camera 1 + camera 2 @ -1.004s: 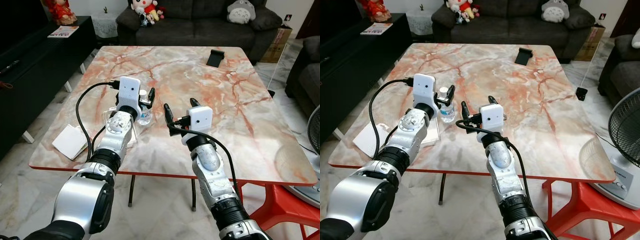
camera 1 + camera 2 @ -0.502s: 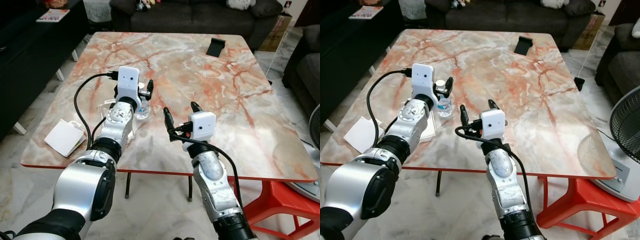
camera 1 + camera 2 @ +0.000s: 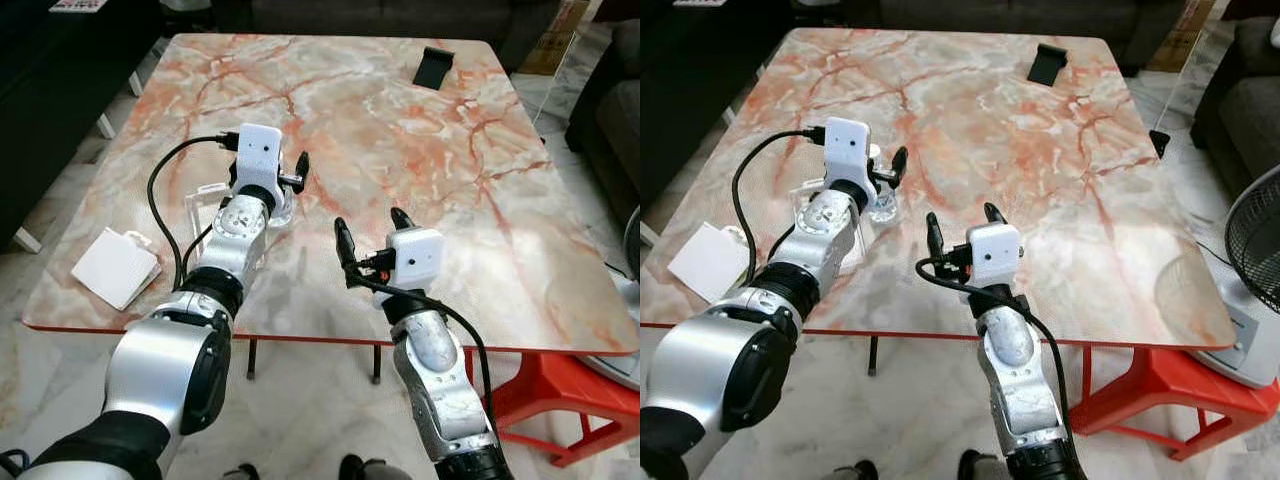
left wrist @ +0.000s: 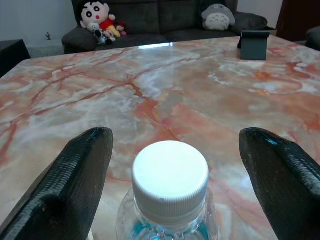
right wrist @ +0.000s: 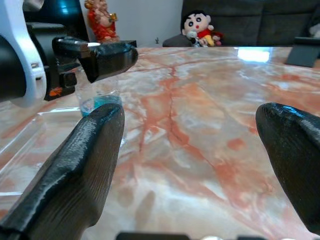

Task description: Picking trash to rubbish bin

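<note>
Bottle [image 4: 170, 192] with a white cap stands on the marble table [image 3: 420, 150], between the spread fingers of the left gripper [image 4: 172, 165]; the right gripper [image 3: 372, 232] hovers nearby, fingers apart.

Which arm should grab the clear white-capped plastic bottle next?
Left. The left gripper is open with its fingers either side of the clear white-capped plastic bottle, cap centred between them. The right gripper is open too, but hovers over bare marble table, off to the bottle's right.

You get bright, even daylight; glare streaks the marble table [image 4: 165, 47], the bottle cap [image 4: 170, 172] is sharp, the near black fingers [image 5: 75, 170] blur
</note>
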Robot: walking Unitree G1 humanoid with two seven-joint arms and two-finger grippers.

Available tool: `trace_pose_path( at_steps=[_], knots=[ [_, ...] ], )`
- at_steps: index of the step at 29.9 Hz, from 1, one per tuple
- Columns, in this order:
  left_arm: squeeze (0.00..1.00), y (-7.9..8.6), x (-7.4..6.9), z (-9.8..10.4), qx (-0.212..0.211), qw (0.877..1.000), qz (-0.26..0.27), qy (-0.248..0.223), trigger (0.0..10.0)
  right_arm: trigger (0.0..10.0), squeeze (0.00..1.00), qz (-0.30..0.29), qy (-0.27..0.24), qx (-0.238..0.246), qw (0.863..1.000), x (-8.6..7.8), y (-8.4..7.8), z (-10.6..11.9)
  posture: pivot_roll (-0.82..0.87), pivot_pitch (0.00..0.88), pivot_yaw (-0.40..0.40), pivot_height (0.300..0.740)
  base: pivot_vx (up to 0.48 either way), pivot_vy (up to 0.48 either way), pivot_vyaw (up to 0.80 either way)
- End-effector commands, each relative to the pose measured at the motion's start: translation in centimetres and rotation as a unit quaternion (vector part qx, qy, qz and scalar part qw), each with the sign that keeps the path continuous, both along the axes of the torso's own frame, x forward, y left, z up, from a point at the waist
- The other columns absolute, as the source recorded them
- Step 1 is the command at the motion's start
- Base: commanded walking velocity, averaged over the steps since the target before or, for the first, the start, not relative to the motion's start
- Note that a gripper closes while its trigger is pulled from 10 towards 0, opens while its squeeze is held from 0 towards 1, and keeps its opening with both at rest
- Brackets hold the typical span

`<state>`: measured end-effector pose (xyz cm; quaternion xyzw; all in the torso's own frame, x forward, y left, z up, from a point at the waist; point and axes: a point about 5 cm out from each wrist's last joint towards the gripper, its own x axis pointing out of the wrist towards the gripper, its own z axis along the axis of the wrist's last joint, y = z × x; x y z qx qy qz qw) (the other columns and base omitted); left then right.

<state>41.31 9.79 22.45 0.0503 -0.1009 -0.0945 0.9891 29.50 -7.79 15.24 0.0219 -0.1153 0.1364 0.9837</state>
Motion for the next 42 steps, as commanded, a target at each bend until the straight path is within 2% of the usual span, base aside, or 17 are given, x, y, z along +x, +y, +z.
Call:
trace_pose_path(
  at_steps=[1, 6, 7, 8, 29, 42],
  knots=[
    [0.0, -0.2, 0.2, 0.7, 0.009, 1.0, -0.002, -0.007, 10.0, 10.0, 0.0, 0.004, 0.005, 0.021, 1.0, -0.6, 0.7, 0.2, -0.19, 0.214, -0.028, 0.74, 0.0, 0.0, 0.0],
    [0.0, -0.5, 0.2, 1.3, 0.02, 1.0, -0.007, -0.015, 9.8, 10.0, 0.0, 0.0, 0.011, 0.02, 1.0, -0.8, 0.5, 0.0, -0.19, 0.217, -0.028, 0.74, 0.0, 0.0, 0.0],
    [0.0, -0.6, 0.2, 1.4, 0.02, 1.0, -0.008, -0.015, 8.2, 10.0, 0.0, -0.001, 0.011, 0.02, 1.0, -0.8, 0.5, 0.0, -0.19, 0.226, -0.027, 0.74, 0.0, 0.0, 0.0],
    [0.0, -0.6, 0.2, 1.5, 0.02, 1.0, -0.011, -0.017, 0.0, 10.0, 0.0, -0.002, 0.011, 0.02, 1.0, -0.8, 0.5, 0.0, -0.19, 0.226, -0.026, 0.74, 0.0, 0.0, 0.0],
    [0.0, -0.6, 0.2, 1.6, 0.034, 0.999, -0.014, -0.023, 0.0, 10.0, 0.0, -0.004, 0.02, 0.02, 1.0, -0.5, 0.6, -0.1, -0.17, 0.22, -0.023, 0.74, 0.0, 0.0, 0.0],
    [0.0, 0.6, 0.3, 1.0, 0.044, 0.999, -0.001, -0.016, 0.0, 10.0, 0.0, -0.003, 0.019, 0.019, 1.0, 0.3, 0.9, -0.2, -0.15, 0.188, -0.005, 0.74, 0.0, 0.0, 0.0]
  ],
)
